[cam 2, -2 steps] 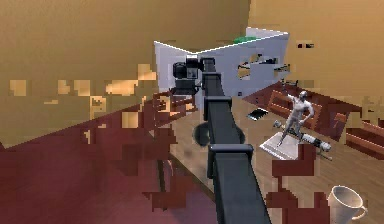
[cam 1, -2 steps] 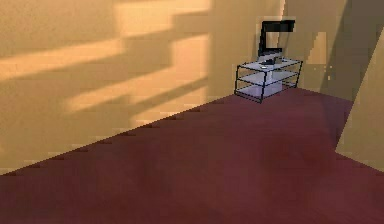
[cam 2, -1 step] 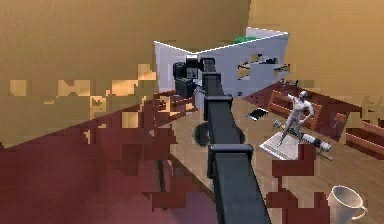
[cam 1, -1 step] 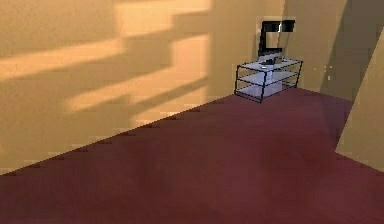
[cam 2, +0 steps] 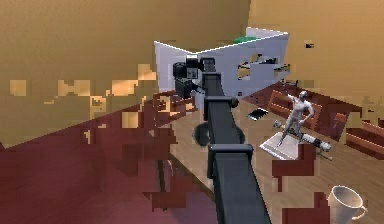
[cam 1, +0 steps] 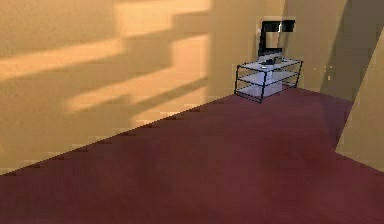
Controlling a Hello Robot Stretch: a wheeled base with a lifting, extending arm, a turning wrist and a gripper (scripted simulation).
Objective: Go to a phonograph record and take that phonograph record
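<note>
In the arm side view my arm rises as a dark bar from the bottom edge. Its gripper ends in front of a white box-like unit that stands against the tan wall. I cannot tell whether the gripper holds anything. In the forward view a low white shelf unit stands far off at the back right, with a small dark thing on its top. Its shape is too small to name. A black frame stands above it.
In the arm side view, a wooden tabletop lies under the arm, carrying a grey statue on a white base and a white cup. Brown chair-like pieces stand beyond. In the forward view, dark red floor stretches ahead, with a tan wall at left.
</note>
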